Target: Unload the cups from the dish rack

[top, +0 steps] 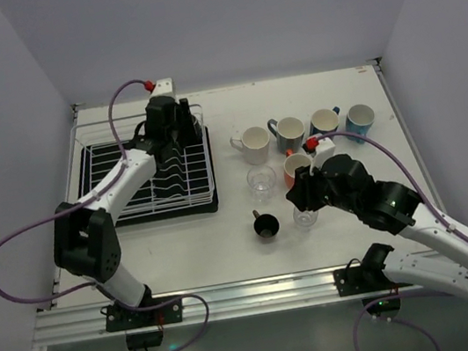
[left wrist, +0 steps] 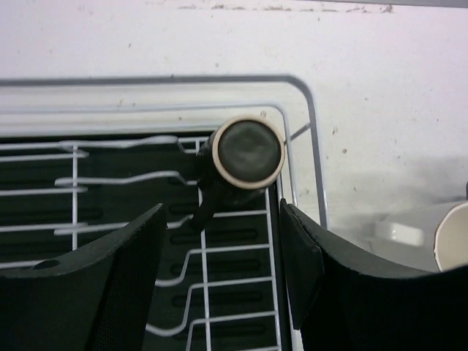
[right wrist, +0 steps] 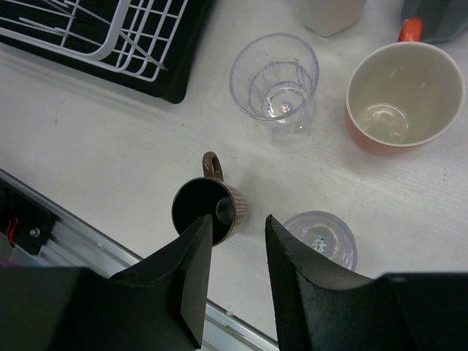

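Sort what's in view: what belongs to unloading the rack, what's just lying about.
Belongs: dish rack; dark cup in its far right corner; on the table, cream mug, grey mug, dark blue mug, light blue mug, orange mug, far glass tumbler, near glass tumbler, dark brown cup.
Just lying about: aluminium rail along the table's near edge.

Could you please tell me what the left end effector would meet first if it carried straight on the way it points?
Probably the dark cup in the corner of the dish rack, straight ahead between the open fingers of the left end effector; depth is hard to judge.
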`<state>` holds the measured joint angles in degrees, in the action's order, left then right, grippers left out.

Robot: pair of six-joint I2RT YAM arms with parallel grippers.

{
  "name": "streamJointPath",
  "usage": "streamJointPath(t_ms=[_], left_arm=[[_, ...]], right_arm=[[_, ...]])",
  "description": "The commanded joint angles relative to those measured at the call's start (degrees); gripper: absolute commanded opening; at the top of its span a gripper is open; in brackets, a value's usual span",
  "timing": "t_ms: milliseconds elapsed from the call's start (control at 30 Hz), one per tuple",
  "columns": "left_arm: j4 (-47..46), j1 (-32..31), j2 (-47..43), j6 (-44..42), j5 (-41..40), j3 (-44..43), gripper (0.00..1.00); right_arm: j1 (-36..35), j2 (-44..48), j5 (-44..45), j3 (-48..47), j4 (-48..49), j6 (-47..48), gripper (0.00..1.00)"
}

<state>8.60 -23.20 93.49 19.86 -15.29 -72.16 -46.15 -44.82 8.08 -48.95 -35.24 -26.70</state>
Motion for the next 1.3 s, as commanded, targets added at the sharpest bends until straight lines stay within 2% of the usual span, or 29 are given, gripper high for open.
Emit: streamJointPath(t_ms=[0,167,633,667,767,800,900,1000,1133,1267], left_arm=[[-4.56,0.35,4.22,-4.73,4.47,-6.05,0.65],[-4.29,0.61,8.8,-8.34,6.41,-8.96,0.65],[-2.53,1.14,17.42,-9.83,3.69,-14.67,0.65],[-2.71,1.23,18.03,-10.01,3.43,-14.85,0.63],[-2.8,1.23,17.95,-10.19,1.32,-14.94,0.47],[-2.89,1.23,17.52,-9.93,0.53,-14.59,0.32],[-4.11,1.23,13.48,-8.35,0.78,-12.14,0.15],[-5.44,1.23,7.07,-5.98,1.14,-9.15,0.09],[-6.31,1.23,-3.11,-2.64,3.07,-5.19,0.05],[-7.54,1.23,-12.0,1.49,7.89,1.91,0.02]], right_arm=[[0.1,1.22,1.85,0.96,2.81,0.86,0.38],[0.1,2.28,1.59,1.49,3.16,1.12,0.38],[0.1,1.22,-1.39,2.1,5.01,0.6,0.37],[0.1,1.14,-1.66,2.1,5.27,0.59,0.37],[0.1,0.61,-2.1,1.67,5.54,0.51,0.37],[0.1,0.52,-2.1,1.49,5.62,0.33,0.37],[0.1,0.43,-2.8,0.87,7.2,0.16,0.37],[0.1,-0.36,-4.91,0.26,10.45,-0.28,0.38],[0.1,-2.02,-6.93,0.26,17.47,-1.77,0.45],[0.1,-2.82,-12.36,2.1,31.94,-3.71,0.52]])
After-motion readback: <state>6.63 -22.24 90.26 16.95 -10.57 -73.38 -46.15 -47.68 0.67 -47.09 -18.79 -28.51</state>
